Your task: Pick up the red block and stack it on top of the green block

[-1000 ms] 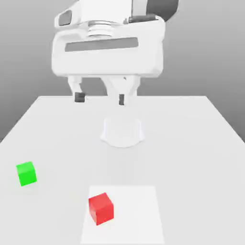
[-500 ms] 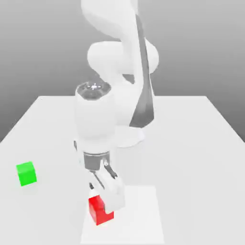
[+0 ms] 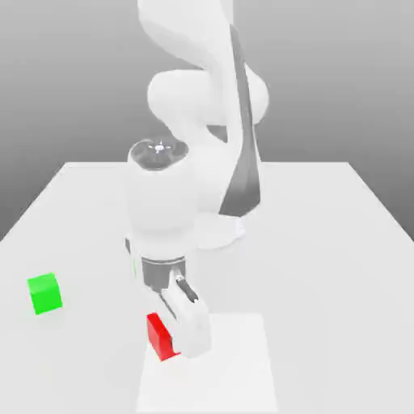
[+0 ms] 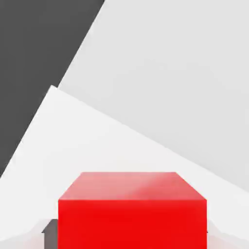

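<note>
Red block gripped on the table

The red block (image 3: 159,337) appears clenched between the jaws of the gripper (image 3: 179,344); the green block (image 3: 44,293) is seen well apart, toward the exterior view's left.

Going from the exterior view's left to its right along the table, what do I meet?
green block → red block → claw, shut on the red block, on the pale square patch of the table.
</note>
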Motion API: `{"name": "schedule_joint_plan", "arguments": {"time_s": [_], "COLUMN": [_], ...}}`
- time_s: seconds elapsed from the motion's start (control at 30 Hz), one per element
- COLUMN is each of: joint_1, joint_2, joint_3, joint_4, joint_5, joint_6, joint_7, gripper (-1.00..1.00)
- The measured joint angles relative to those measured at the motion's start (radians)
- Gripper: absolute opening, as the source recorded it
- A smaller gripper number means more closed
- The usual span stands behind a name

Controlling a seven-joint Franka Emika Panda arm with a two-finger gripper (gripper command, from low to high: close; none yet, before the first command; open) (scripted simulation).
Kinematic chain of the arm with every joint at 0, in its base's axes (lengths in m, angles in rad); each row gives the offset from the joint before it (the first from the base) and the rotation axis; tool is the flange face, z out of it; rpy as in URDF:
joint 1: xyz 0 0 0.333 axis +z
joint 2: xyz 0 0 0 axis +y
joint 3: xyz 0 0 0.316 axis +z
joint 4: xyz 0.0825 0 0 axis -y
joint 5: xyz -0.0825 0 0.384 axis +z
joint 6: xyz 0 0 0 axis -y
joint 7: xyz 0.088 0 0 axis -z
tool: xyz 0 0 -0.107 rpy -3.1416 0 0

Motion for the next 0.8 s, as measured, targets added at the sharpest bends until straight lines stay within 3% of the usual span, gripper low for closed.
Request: {"name": "schedule_joint_plan", "arguments": {"time_s": [0.47,0.67,0.7,0.8], "joint_1": [-0.437,-0.456,-0.462,-0.462], "joint_2": [-0.145,0.008,0.041,0.041], "joint_3": [-0.233,-0.229,-0.219,-0.219], "joint_4": [-0.049,-0.046,-0.045,-0.045], "joint_5": [-0.006,0.079,0.095,0.095], "joint_6": [-0.095,0.052,0.083,0.083], "joint_7": [-0.601,-0.719,-0.731,-0.731], "gripper": [-1.0,-1.0,1.0,1.0]}}
